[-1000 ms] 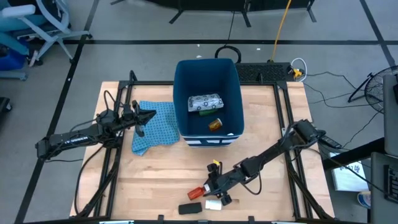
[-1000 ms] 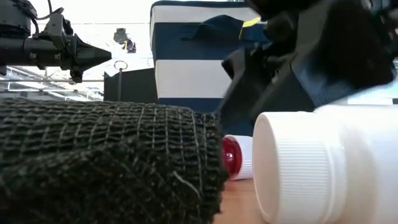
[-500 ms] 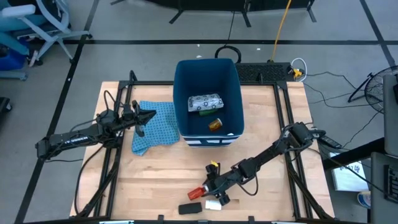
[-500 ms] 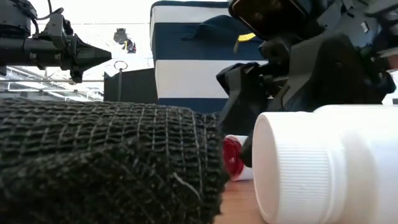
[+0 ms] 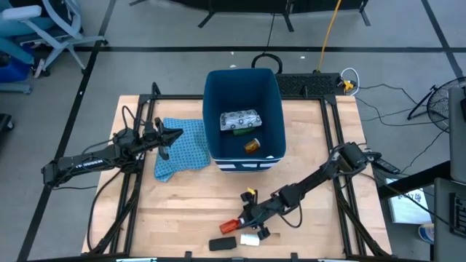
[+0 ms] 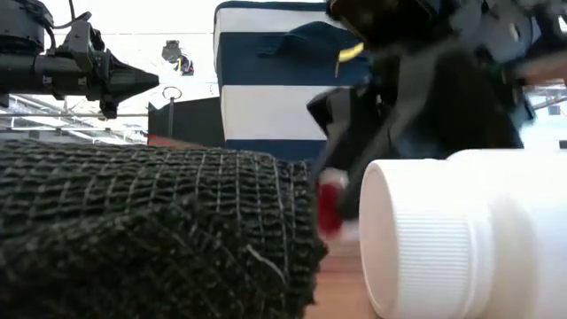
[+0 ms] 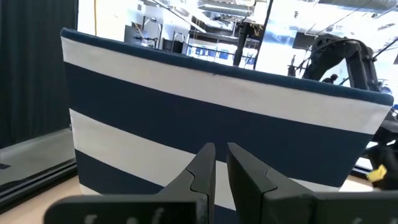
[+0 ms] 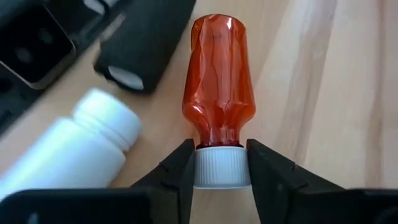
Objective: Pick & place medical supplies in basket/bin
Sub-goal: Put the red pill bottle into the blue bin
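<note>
Surface: wooden table (image 5: 189, 204) is bearing the blue bin (image 5: 244, 84).
Right gripper (image 8: 219, 163): clamping the red bottle (image 8: 217, 81) by its white cap (image 8: 217, 168).
Handling: likely light, rigid, slick plastic; the ribbed cap is giving purchase.
Left gripper (image 7: 214, 165): hovering near-closed, empty, over the cloth (image 5: 182, 149).

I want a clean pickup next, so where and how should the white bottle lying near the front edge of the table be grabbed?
Grip the white bottle across its round body, claw coming straight down from above, fingers either side of its length. It lies on its side on the table, so the ribbed cap faces sideways. The black wrapped roll and the red bottle, already between the right claw fingers, lie close by, so keep the approach narrow.
</note>
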